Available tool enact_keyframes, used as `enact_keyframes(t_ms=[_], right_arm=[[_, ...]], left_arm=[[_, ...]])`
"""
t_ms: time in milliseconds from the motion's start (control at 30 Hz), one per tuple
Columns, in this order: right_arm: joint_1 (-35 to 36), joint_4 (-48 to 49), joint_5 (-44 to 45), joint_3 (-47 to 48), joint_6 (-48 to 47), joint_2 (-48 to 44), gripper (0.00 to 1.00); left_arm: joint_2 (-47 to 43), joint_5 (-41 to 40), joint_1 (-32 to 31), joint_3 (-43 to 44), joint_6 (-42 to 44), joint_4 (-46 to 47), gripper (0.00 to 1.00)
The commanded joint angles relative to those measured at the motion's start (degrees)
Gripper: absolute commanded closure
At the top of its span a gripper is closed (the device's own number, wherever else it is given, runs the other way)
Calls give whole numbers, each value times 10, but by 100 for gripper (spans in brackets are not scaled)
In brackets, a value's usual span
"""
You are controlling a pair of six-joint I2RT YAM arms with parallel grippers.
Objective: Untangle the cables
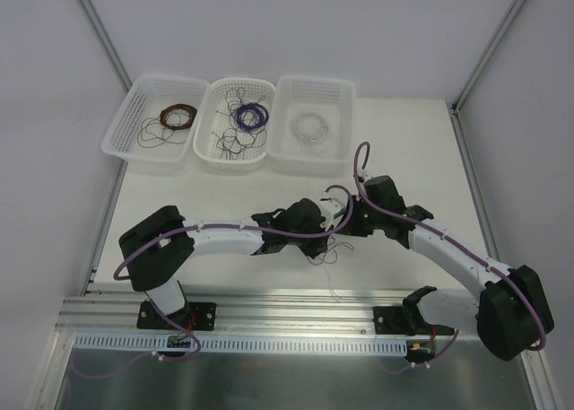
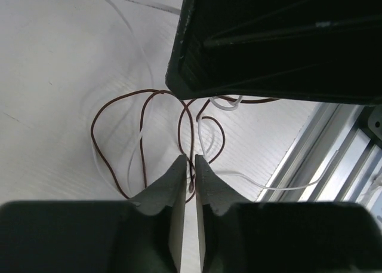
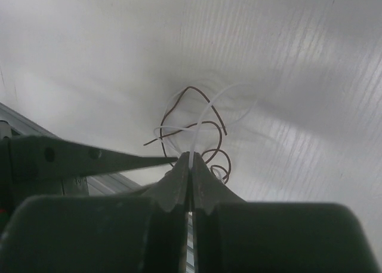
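The cables (image 1: 326, 251), a small brown-and-white tangle, are seen at mid counter (image 1: 224, 195), right btw. the two gripper tips, which are brought nose to nose. The left gripper (image 2: 188, 161) is closed to a thin slit, w/ a brown strand caught in the gap; the other loops are spread just beyond its tips. The right gripper (image 3: 190, 164) is pinched tight on a white strand, the rest of the tangle being fanned out just ahead of it.
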Motion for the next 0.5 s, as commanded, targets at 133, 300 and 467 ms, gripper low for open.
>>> enact_keyframes(t_ms=[133, 300, 467], right_arm=[[1, -30, 33, 2, -19, -17, 99], [-44, -82, 54, -14, -32, -59, 99], [-83, -151, 72, 12, -68, -89, 99]], left_arm=[[-52, -47, -4, 4, -12, 14, 100], [-148, -191, 8, -9, -19, -89, 100], [-297, -205, 121, -22, -54, -199, 100]])
